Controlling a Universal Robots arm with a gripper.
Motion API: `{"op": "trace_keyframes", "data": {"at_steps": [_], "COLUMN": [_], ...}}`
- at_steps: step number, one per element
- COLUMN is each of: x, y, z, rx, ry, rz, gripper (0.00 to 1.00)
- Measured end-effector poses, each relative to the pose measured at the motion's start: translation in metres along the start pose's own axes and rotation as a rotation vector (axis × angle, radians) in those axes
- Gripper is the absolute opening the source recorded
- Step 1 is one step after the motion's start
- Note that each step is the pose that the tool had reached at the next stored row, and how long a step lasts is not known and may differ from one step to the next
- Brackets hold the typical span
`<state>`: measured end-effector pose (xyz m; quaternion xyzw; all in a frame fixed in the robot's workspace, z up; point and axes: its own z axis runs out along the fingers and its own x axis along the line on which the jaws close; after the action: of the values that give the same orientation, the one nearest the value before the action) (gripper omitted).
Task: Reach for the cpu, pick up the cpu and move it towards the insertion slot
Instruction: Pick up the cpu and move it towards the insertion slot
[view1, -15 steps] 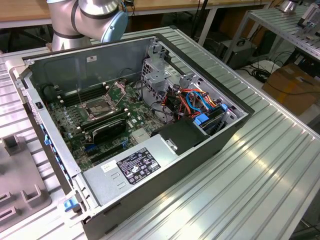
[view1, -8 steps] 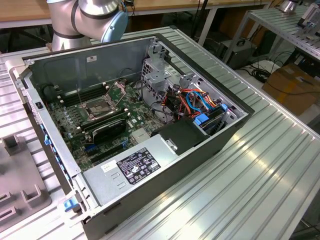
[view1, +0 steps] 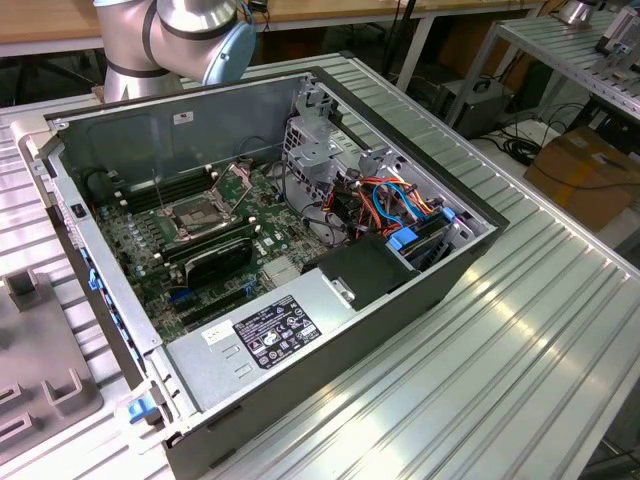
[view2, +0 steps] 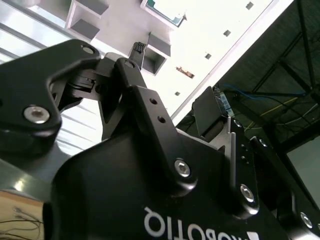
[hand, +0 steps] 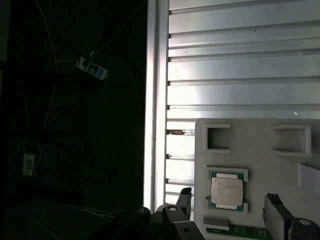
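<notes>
cpu lies beneath the spread hand

glare streaks the ribbed metal table, while the first wrist view is half in deep shadow.

An open computer case lies across the ribbed metal table. Inside it, a grey box with a black-and-white label fills the near corner, a black card stands just behind that box, and blue and orange cables bunch toward the exterior view's right. A grey plate with raised pockets sits beside the case, at the table's edge on the exterior view's left.
</notes>
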<state>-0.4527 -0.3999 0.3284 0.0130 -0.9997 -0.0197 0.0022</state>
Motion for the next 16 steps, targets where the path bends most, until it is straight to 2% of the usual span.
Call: {"op": "trace_keyframes", "data": {"at_steps": [4,10,16], "x": [0.0003,0.0013,0.0014], "y": [-0.0023,-0.0091,-0.0096], "z": [0.0041,0.0078,0.0081], "rx": [-0.0026,-0.0053,-0.0061], "ry": [0.0001,0.0001,0.0002], "rz": [-0.003,-0.007,-0.008], "gripper": [0.66,0.66,0.66]}}
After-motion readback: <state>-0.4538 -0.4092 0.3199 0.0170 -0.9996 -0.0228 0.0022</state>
